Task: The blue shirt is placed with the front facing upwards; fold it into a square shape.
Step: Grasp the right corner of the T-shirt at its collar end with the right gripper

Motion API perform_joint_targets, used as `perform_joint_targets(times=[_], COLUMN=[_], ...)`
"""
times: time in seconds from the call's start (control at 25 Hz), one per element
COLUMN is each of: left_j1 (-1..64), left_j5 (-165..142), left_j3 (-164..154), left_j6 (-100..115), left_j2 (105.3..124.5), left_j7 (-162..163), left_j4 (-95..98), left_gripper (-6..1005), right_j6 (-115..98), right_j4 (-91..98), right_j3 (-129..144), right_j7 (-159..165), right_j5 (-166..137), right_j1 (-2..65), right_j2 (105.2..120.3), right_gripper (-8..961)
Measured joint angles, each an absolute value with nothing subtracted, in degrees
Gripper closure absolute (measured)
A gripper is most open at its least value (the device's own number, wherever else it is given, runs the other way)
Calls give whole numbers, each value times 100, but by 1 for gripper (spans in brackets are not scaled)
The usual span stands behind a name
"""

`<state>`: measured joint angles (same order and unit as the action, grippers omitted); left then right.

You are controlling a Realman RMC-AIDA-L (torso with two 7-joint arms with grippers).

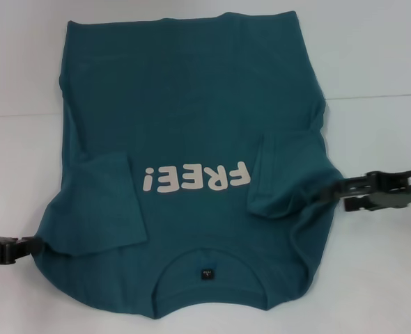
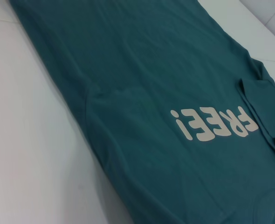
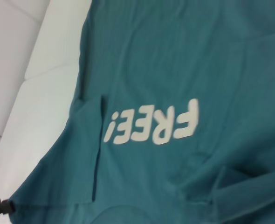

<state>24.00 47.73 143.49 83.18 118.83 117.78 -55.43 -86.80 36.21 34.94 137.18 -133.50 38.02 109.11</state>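
Your left gripper [image 1: 33,245] sits at the shirt's left edge, level with the folded-in left sleeve [image 1: 108,202]. Its tip touches the fabric there, but you cannot tell from any view whether its jaws are spread or pinching cloth. The blue shirt [image 1: 191,118] extends from this gripper across to your right gripper [image 1: 334,189], which meets the opposite edge beside the right sleeve [image 1: 282,177]. The right gripper's fingers appear narrowed on a raised fold of fabric at that edge.

The shirt lies front up on the white table [image 1: 380,62], collar [image 1: 207,261] nearest you and hem farthest away. Both sleeves are folded inward over the body, flanking the white "FREE!" print [image 1: 196,179].

The head view alone shows both grippers and the collar label [image 1: 207,274]. The left wrist view shows only fabric, print and table, with no fingers visible. The right wrist view shows the print and a dark gripper tip at the shirt's far edge.
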Motion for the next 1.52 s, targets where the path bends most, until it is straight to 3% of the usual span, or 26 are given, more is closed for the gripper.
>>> perform_joint_targets(times=[0.24,0.68,0.96,1.52], left_j1=[2413,2603,2657,2653], left_j5=[4773,4772,4772,4768], left_j3=[14353,14343,14341,14341], left_j6=[8310,8469,8498,8508], left_j2=[11874,11814,11811,11795], left_j7=[11777,11812,11825,11776], left_j4=[-5543,-5591,-5606,-5607], left_gripper=[959,960,960,960], right_j6=[-8954,-9365,-9242,-8317], right_j4=[3713,3860,3814,3479], right_j3=[3417,3981,4141,4135], right_j7=[14131,15263,15504,15759], right_j5=[-13358,-13975,-14480,-14486], right_j1=[3636,4475,4864,4743], right_j2=[10628,10496,10586,10823], right_gripper=[25,26,31,54])
